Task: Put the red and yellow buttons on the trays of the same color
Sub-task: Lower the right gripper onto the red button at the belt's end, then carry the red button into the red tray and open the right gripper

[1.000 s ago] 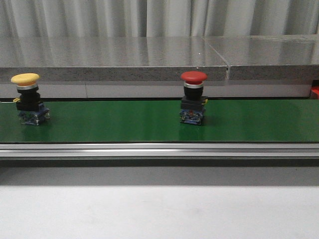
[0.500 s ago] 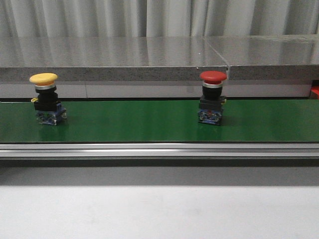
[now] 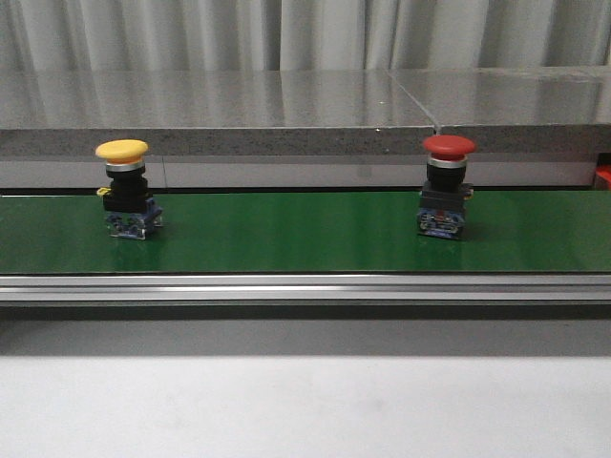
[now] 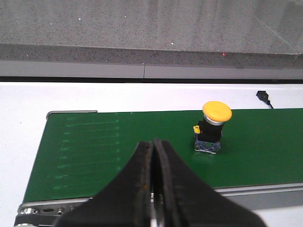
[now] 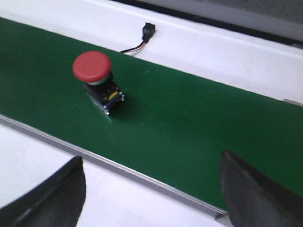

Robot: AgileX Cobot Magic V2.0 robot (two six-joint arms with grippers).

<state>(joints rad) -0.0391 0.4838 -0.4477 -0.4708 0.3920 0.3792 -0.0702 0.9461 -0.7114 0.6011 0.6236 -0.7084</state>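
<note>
Belt [image 3: 286, 234], green, runs the width of the front view, with the yellow button [image 3: 124, 189] upright toward its left and the red button [image 3: 446, 186] upright toward its right, well apart. Left gripper [image 4: 154, 189] hangs clenched near the belt's edge; right gripper [image 5: 151, 189] is spread wide.

Two buttons stood well apart on a belt that ran left to right across the scene.

The left button [image 3: 124, 191] stood upright on the belt [image 3: 286, 239] near its left end, and the right button [image 3: 446, 189] stood upright right of the middle, both about midway between the belt's far edge and its near one. A rail [image 3: 286, 288] ran along the belt's near edge, with the table [image 3: 286, 405] in front of it. Behind the belt rose a ledge [image 3: 239, 110], and behind that hung a curtain [image 3: 286, 33]. A cable plug [image 4: 263, 96] lay on the surface just beyond the belt's far edge.
</note>
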